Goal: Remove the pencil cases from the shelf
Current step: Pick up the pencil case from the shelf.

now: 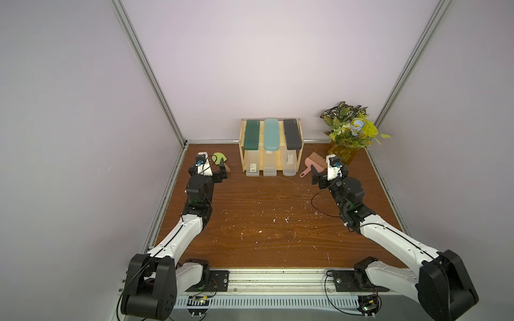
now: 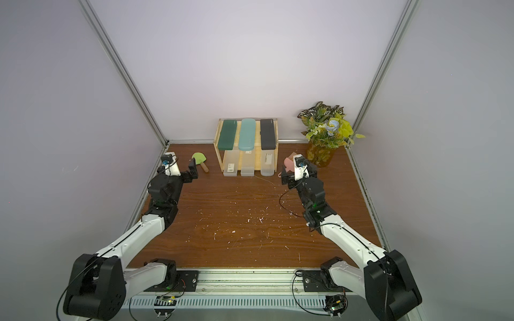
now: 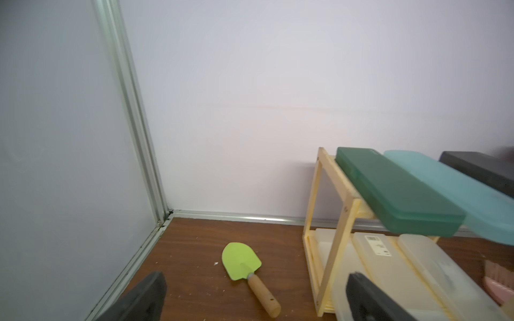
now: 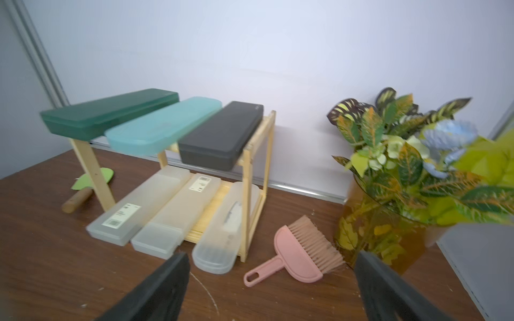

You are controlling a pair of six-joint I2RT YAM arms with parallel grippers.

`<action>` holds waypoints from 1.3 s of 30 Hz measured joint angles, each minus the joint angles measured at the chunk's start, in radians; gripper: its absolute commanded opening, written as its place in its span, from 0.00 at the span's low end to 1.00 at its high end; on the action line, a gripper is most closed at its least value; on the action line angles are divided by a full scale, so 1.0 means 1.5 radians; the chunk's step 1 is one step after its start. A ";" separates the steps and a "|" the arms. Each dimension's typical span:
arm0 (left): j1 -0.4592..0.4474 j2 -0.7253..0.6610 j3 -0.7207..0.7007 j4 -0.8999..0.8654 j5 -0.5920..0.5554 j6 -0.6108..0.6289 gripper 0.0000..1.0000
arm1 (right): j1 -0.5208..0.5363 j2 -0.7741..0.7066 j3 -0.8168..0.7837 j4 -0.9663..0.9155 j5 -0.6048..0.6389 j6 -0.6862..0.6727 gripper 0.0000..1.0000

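- My left gripper and right gripper flank the shelf, jaws wide apart, holding nothing.
- I see all six pencil cases on it: green case, teal case and black case on top, three frosted cases below.

I saw the shelf standing on the desk, far back, close to the back wall. The top pencil cases, three of them, lay side by side on its upper tier. The bottom pencil cases, three more, lay side by side on the lower tier, right under them, with their near ends sticking out in front. A little shovel lay on the desk left of the shelf. A brush lay just right of it. The plant pot stood behind the brush, in the back right corner.
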 measured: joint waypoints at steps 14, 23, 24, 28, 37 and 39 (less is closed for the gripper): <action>-0.007 0.053 0.250 -0.281 0.116 -0.049 0.99 | 0.089 0.405 0.808 -0.560 0.045 0.072 0.99; -0.009 0.106 0.286 -0.391 0.143 -0.063 0.99 | 0.008 0.783 1.402 -0.897 -0.071 0.157 0.99; -0.009 0.106 0.286 -0.394 0.144 -0.063 0.99 | -0.003 0.783 1.383 -0.912 -0.084 0.165 0.99; -0.009 0.106 0.286 -0.408 0.149 -0.063 0.99 | -0.035 0.751 1.236 -0.923 -0.109 0.182 0.99; -0.009 0.122 0.283 -0.408 0.153 -0.075 0.99 | -0.037 0.771 1.296 -0.965 -0.124 0.188 0.99; -0.009 0.125 0.280 -0.407 0.153 -0.077 0.99 | -0.035 0.771 1.299 -0.964 -0.124 0.188 0.99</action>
